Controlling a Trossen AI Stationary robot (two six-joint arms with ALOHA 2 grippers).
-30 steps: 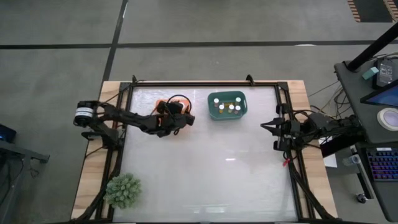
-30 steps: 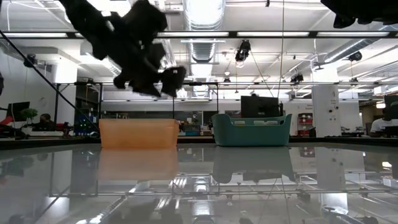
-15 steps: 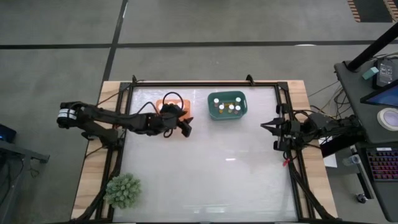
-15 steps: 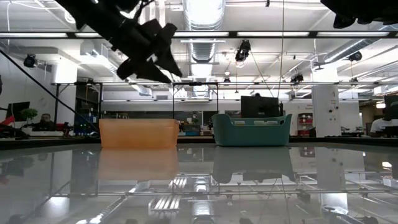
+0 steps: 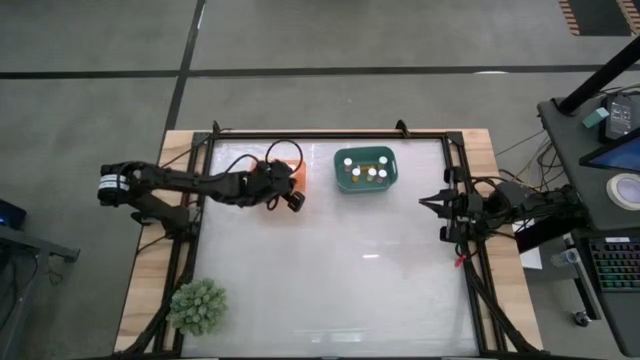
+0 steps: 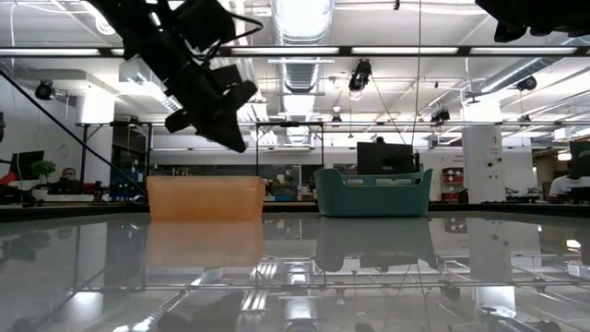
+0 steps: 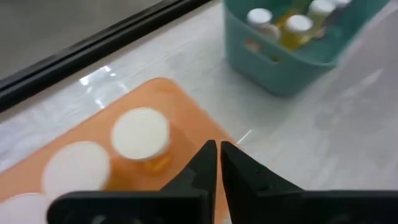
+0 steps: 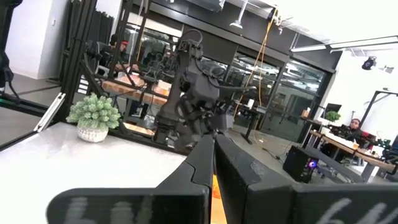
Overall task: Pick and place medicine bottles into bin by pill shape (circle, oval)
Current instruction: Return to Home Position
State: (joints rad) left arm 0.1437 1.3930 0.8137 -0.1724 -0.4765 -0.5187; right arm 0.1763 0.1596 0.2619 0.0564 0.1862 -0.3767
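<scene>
Presently I find left gripper (image 5: 291, 198) over the orange bin's (image 7: 186, 115) edge, jaws narrow, empty; right gripper (image 5: 424, 201) parked at table (image 5: 350, 270) side, jaws closed; medicine bottles' (image 7: 140, 132) labels unreadable.

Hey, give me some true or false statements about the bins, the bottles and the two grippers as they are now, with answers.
1. The left gripper hangs above the orange bin. True.
2. Its fingers clamp a bottle. False: they are shut on nothing.
3. The teal bin holds white-capped bottles. True.
4. The right gripper reaches over the teal bin. False: it waits at the table's right edge.
5. The plant stands between the bins. False: it sits at a table corner on the left arm's side.
</scene>
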